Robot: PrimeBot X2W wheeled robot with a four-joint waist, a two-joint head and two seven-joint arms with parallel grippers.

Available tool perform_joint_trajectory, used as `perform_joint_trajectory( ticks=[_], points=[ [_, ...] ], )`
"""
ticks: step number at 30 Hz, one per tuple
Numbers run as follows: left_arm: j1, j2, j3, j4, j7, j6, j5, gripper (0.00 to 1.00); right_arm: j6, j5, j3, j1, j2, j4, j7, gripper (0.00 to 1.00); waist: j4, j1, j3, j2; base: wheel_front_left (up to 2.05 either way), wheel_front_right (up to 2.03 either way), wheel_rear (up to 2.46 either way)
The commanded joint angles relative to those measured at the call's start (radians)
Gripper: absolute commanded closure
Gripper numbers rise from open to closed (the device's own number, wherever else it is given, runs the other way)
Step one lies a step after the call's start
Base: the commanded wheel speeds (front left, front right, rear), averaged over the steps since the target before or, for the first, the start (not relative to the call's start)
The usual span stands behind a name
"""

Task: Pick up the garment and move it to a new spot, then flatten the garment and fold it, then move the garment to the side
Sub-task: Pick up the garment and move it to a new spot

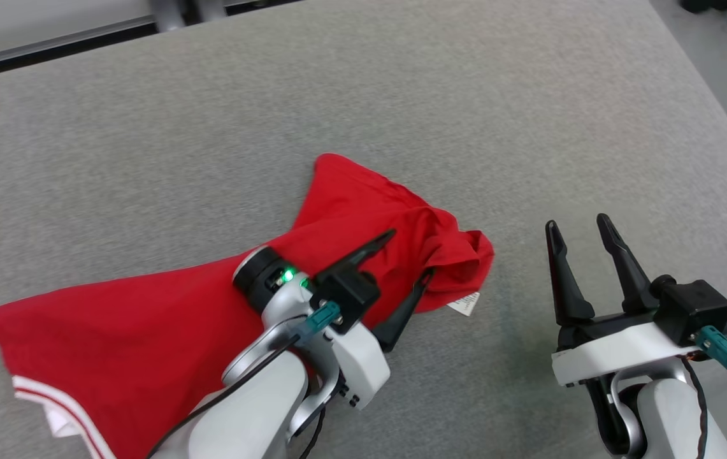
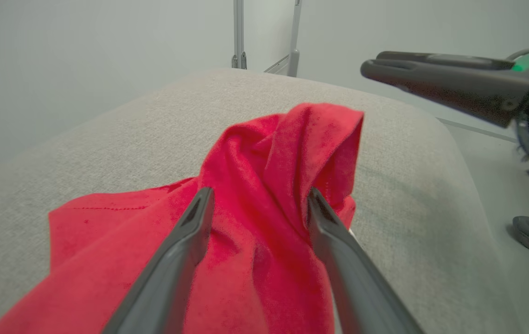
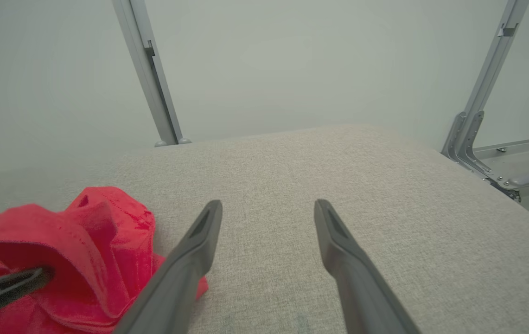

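Grey fabric tabletop (image 1: 401, 95) (red garment (image 1: 146, 319) bunched), pale wall (image 3: 292, 60) behind.

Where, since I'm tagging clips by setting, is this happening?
Probably a robot test lab, not a home: a red garment lies on a grey fabric-covered table, with bare pale walls and metal frame posts behind.

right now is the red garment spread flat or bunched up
Bunched up, not flat: the red garment lies twisted on the grey surface, its right end humped in folds.
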State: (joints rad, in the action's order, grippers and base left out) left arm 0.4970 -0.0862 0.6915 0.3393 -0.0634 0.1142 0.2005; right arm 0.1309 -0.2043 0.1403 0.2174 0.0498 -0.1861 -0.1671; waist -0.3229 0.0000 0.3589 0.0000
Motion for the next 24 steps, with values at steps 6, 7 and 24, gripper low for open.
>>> perform_joint_trajectory(
  ticks=[6, 7, 24],
  points=[
    [-0.065, -0.029, -0.062, -0.012, -0.069, -0.049, 0.048, 0.0, 0.0, 0.023, -0.015, 0.009, 0.002, -0.006, 0.013, 0.0, 0.136, 0.0, -0.081, 0.0, 0.0, 0.0, 0.0],
    [-0.076, -0.035, -0.082, -0.019, -0.085, -0.064, 0.058, 0.0, 0.0, 0.031, -0.013, 0.008, 0.002, -0.004, 0.018, 0.0, 0.151, 0.0, -0.09, 0.0, 0.0, 0.0, 0.0],
    [-0.275, -0.133, -0.446, -0.107, -0.2, -0.231, 0.222, 0.0, 0.0, 0.079, -0.035, -0.061, 0.004, 0.049, 0.095, 0.0, 0.297, 0.0, -0.213, 0.0, 0.0, 0.0, 0.0]
  ],
)
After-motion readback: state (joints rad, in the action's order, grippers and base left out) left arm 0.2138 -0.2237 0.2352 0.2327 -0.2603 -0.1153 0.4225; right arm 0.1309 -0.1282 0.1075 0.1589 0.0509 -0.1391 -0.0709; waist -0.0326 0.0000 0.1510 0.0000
